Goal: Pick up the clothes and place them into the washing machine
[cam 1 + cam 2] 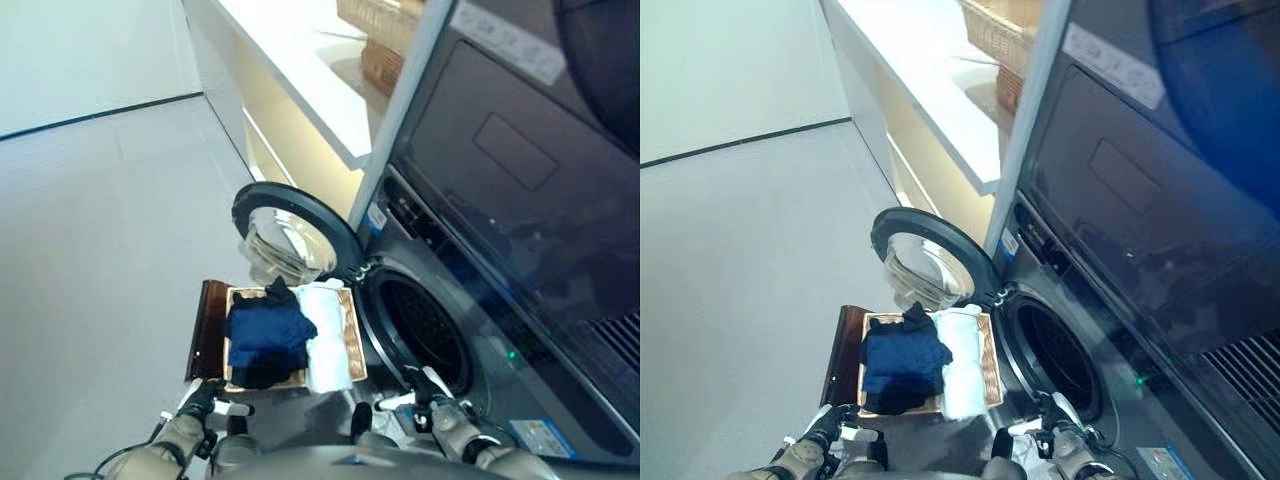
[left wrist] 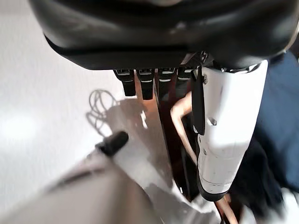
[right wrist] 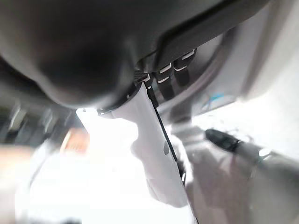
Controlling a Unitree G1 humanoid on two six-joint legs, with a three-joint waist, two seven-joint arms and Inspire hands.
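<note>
- The left hand (image 1: 203, 400) hangs low just at the near edge of the basket (image 1: 351, 335), fingers (image 2: 140, 84) short and relaxed with nothing in them, the white-covered thumb pointing over the dark rim; the risk here is that a reach for cloth catches the basket's rim or its brown side panel (image 1: 205, 330) instead and drags the whole basket across the table top
- The right hand (image 1: 430, 400) sits near the lower lip of the washing machine (image 1: 520, 300) drum opening, also empty with loose fingers (image 3: 168, 77) (its wrist view shows little beyond the thumb cover); swinging it across to help could knock it against the machine front
- The clothes lie in the basket on the table top: a navy garment (image 1: 265, 335) heaped on the left side, a white folded piece (image 1: 325, 345) touching it on the right; a shallow pinch would likely lift only a fold of the navy one, so it might trail and snag on the rim, or pull the white piece out onto the floor
- The drum opening (image 1: 420, 325) stands just beside the basket, so a trailing hem could fall short of it
- The open round door (image 1: 290, 235) stands beyond the basket, and a high lift could brush it
- Furthest off, the white counter (image 1: 300, 80) with a wicker basket (image 1: 385, 30) on it plays no part
</note>
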